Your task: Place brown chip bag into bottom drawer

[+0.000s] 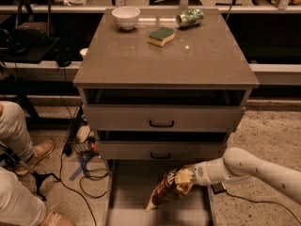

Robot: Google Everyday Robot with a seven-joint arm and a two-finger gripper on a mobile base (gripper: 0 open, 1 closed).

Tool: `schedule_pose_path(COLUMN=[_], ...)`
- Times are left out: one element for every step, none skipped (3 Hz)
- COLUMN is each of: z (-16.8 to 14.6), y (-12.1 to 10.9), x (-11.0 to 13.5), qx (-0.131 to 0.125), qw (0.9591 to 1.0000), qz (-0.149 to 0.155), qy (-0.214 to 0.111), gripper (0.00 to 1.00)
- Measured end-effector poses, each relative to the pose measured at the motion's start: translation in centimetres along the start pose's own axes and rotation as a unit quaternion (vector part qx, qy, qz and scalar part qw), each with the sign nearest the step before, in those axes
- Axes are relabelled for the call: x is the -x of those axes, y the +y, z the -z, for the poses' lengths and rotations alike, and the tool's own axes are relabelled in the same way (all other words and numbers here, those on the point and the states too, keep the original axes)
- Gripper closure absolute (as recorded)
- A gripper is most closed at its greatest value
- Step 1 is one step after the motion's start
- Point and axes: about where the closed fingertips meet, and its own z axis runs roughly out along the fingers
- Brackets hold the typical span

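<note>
The brown chip bag (167, 189) hangs tilted over the open bottom drawer (127, 192), its lower end near the drawer's floor. My gripper (189, 175) is shut on the bag's upper end, reaching in from the right on a white arm (254, 168). The two upper drawers with black handles (161, 124) are above it, both closed.
On the cabinet top are a white bowl (126, 17), a green-and-yellow sponge (161, 36) and a green can (190, 18) lying on its side. A person's legs and shoe (28, 154) are at the left, with cables (84, 168) on the floor by the cabinet.
</note>
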Motion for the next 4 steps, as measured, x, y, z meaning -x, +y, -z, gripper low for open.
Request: schedule_pose_path(z=[-2.6, -5.6, -8.4, -10.0], y=[-3.7, -6.4, -8.3, -9.5], x=[-0.7, -0.7, -0.7, -0.8], qx=[0.014, 0.031, 0.051, 0.069], qw=[0.9990, 0.9970, 0.9946, 0.9920], qz=[-0.041, -0.068, -0.085, -0.098], qy=[-0.011, -0.021, -0.030, -0.040], gripper=[1.00, 1.00, 1.00, 1.00])
